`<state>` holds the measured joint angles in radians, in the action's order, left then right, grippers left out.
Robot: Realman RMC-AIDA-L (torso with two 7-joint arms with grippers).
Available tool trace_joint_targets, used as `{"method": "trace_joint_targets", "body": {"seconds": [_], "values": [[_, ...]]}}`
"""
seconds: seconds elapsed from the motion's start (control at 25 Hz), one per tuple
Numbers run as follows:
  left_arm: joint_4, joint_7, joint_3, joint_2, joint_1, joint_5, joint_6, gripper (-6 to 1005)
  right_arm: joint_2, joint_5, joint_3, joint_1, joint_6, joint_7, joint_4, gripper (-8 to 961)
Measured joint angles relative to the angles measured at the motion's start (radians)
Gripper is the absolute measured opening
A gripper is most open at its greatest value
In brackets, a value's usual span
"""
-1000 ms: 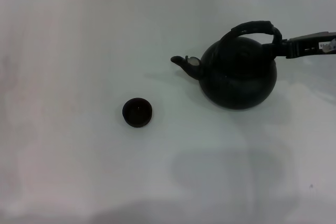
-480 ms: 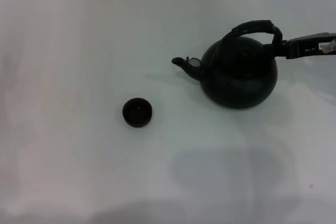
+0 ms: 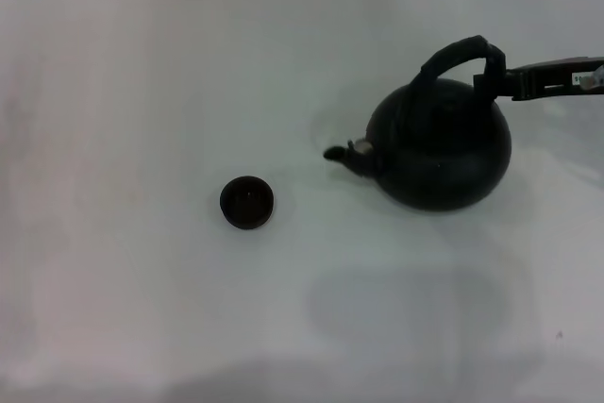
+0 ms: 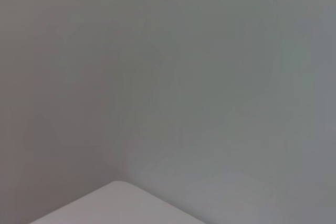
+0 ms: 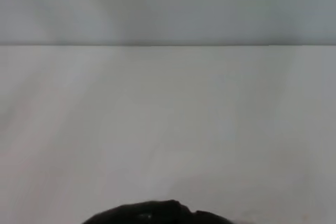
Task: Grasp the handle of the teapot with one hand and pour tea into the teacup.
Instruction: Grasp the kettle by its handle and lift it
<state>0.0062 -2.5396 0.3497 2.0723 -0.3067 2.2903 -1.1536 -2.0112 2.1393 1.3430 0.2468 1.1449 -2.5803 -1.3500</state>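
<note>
- The cup (image 3: pixel 247 202) sits on the bench (image 3: pixel 132 73) at about eight o'clock from the teapot (image 3: pixel 442 146), well apart; the spout (image 3: pixel 340 153) points toward nine o'clock, dipped slightly, its line passing just above the cup.
- The right pincer (image 3: pixel 493 82) reaches in from three o'clock, nearly level, and meets the handle (image 3: pixel 456 56) at its right end; it appears clenched on the handle, though the fingers are barely distinguishable.
- The teapot still stands on the bench, turned a little; judged from this, lifting it comes next, up and slightly leftward.
- The right arm is nearer and at work; the left pincer is out of sight, its state unknown.
</note>
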Motion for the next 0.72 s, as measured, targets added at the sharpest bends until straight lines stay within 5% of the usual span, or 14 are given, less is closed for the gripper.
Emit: {"method": "trace_joint_targets", "body": {"seconds": [0.72], "values": [[0.0,0.003,0.0,0.002,0.005,0.0,0.0,893,0.003,-0.008,0.001,0.045,0.015,0.024,-0.054,206]]}}
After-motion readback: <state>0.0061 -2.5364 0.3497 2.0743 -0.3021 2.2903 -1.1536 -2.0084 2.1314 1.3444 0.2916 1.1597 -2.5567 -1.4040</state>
